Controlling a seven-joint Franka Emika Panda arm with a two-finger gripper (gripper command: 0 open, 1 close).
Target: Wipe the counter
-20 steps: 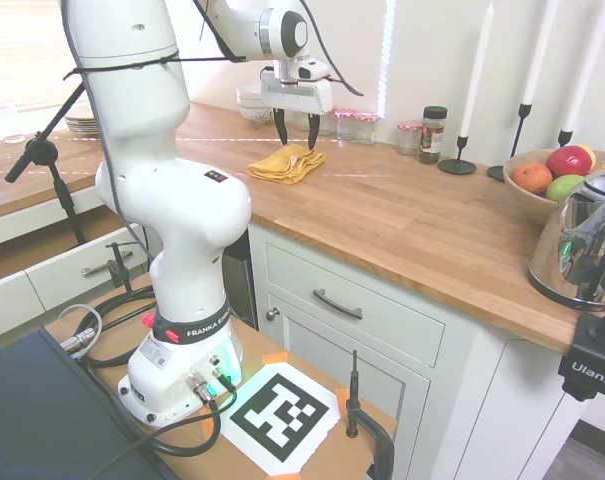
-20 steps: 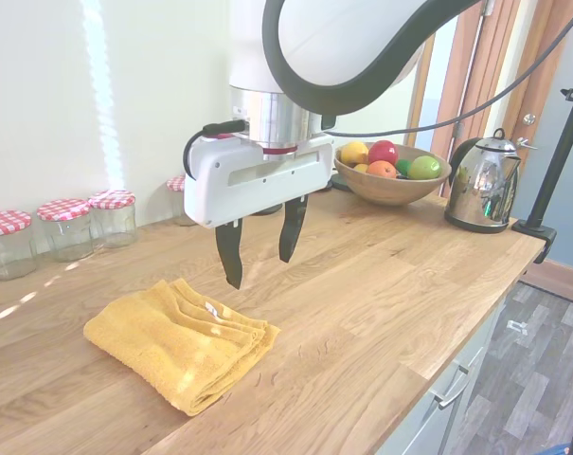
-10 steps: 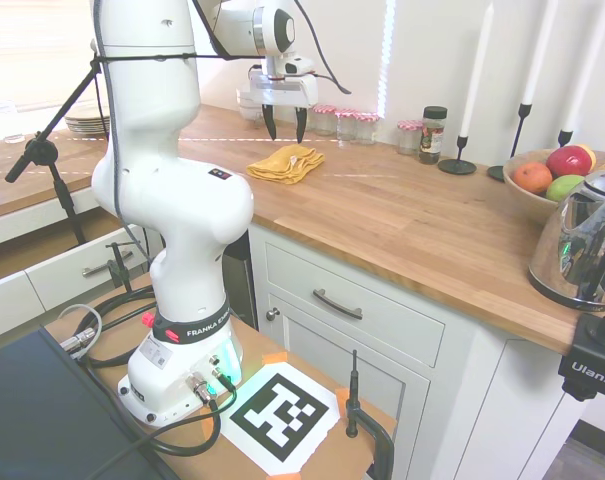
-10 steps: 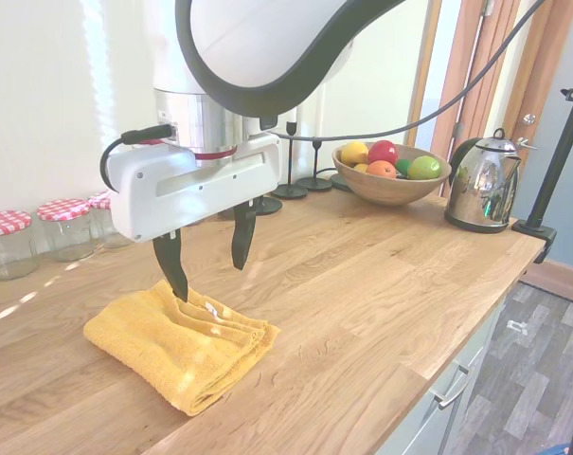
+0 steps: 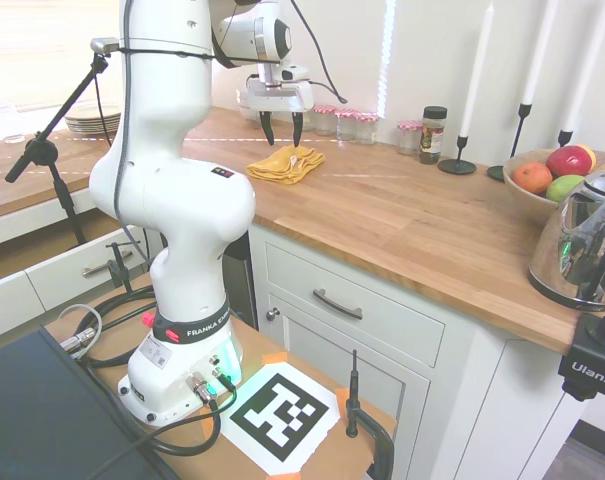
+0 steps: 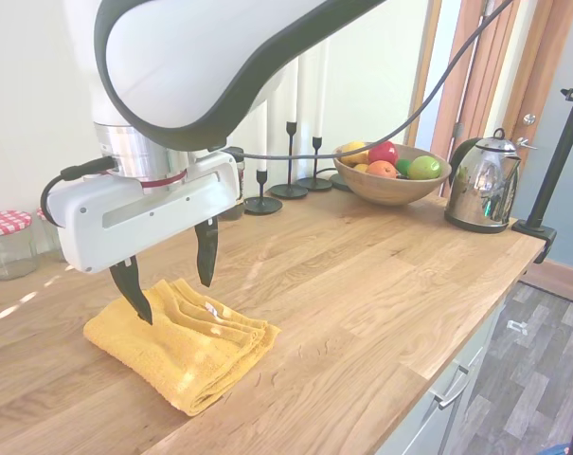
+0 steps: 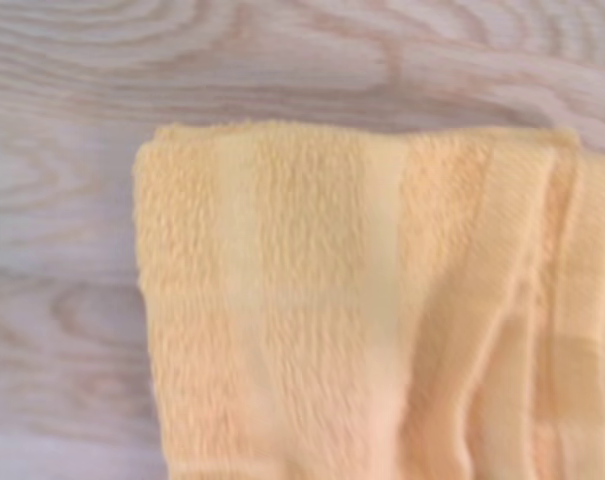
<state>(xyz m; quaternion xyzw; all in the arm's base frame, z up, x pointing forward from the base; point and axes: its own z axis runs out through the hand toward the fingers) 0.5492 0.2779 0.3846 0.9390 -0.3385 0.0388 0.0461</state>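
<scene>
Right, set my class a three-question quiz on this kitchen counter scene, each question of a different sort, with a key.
1. True or false: the tool is shut on the yellow towel.
2. Multiple choice: where does the folded yellow towel lie? A) in the fruit bowl B) on the wooden counter C) on the kettle
3. Fill in: the jars against the wall have red-and-white checked ____.

Key: 1. False: the tool is open, its fingers apart above the towel. 2. B. 3. lids.
</scene>
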